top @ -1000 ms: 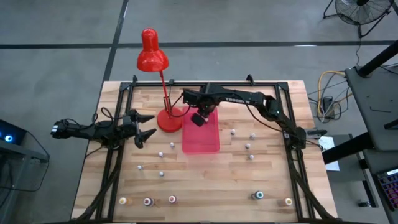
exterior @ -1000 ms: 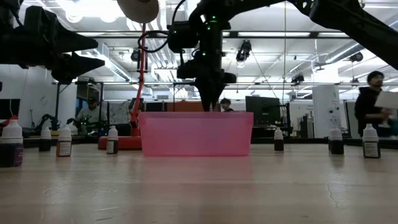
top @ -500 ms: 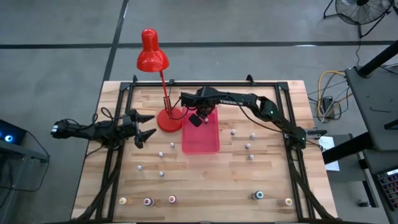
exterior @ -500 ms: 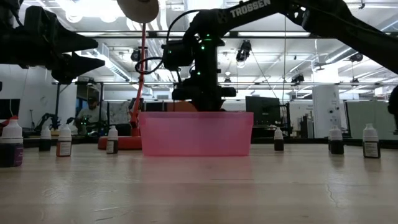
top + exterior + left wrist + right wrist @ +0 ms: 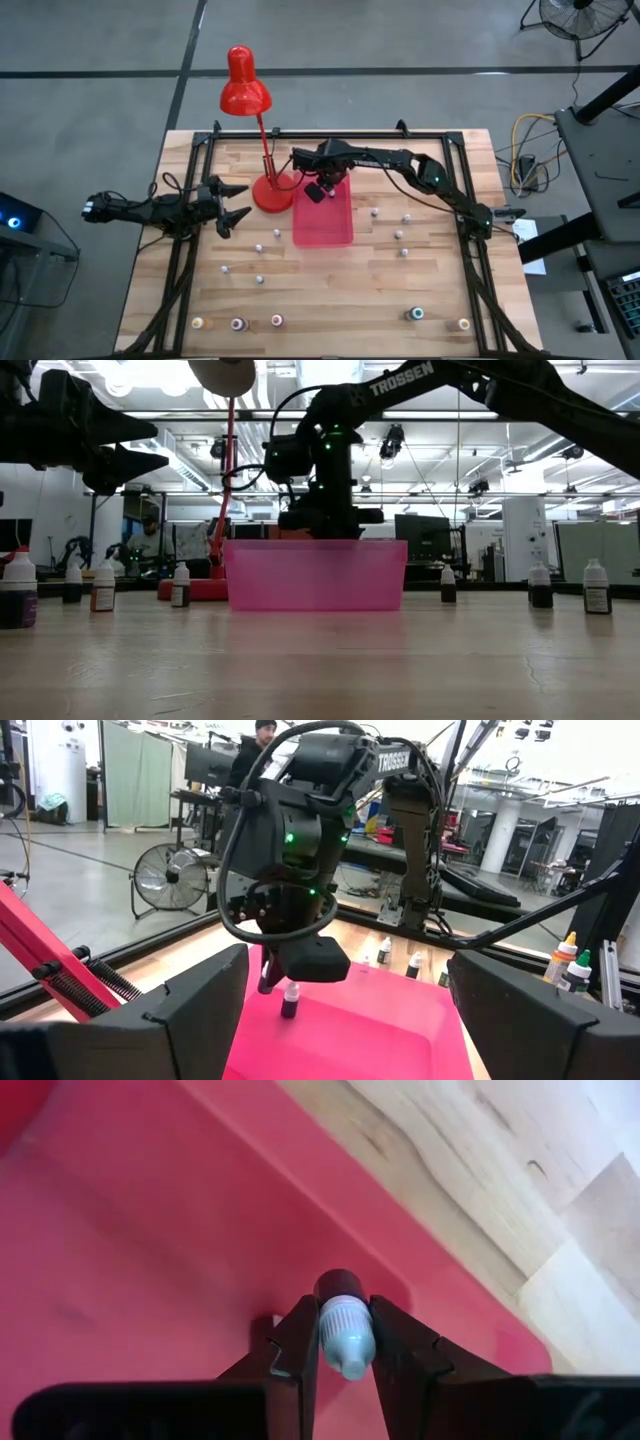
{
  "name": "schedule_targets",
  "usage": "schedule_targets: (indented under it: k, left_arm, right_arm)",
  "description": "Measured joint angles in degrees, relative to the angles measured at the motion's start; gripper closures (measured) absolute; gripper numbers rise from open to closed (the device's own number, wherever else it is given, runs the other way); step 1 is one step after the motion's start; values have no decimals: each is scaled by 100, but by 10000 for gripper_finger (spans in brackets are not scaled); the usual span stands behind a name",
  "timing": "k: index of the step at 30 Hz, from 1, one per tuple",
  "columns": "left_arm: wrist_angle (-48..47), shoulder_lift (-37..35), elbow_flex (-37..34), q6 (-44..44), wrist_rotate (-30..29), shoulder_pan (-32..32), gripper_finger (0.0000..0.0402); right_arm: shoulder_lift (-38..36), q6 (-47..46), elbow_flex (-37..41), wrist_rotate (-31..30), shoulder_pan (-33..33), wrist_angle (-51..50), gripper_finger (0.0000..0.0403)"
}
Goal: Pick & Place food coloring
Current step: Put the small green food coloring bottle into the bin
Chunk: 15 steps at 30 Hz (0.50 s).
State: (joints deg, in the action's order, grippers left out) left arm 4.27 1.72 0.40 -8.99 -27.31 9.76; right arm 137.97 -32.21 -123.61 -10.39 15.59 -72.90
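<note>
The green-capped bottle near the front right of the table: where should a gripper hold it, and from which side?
Grip the green-capped bottle around its narrow upper part, coming straight down from above. It stands upright and apart from its neighbours, so open fingers likely fit either side. The right gripper is shut on a bottle over the pink tray.

Red desk lamp on wooden table, base just beside pink tray; floor fan beyond

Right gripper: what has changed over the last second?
The right gripper has come down into the pink tray, still shut on a food coloring bottle, which it has not let go. The left gripper, the red lamp and the bottles on the table stayed put.
</note>
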Motion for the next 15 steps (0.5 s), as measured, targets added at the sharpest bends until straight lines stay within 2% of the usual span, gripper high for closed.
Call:
schedule_targets:
  k: [15]
  left_arm:
    - [-1,0,0,0,0,0,87]
  right_arm:
    - [-2,71,225,173,-7,288,334]
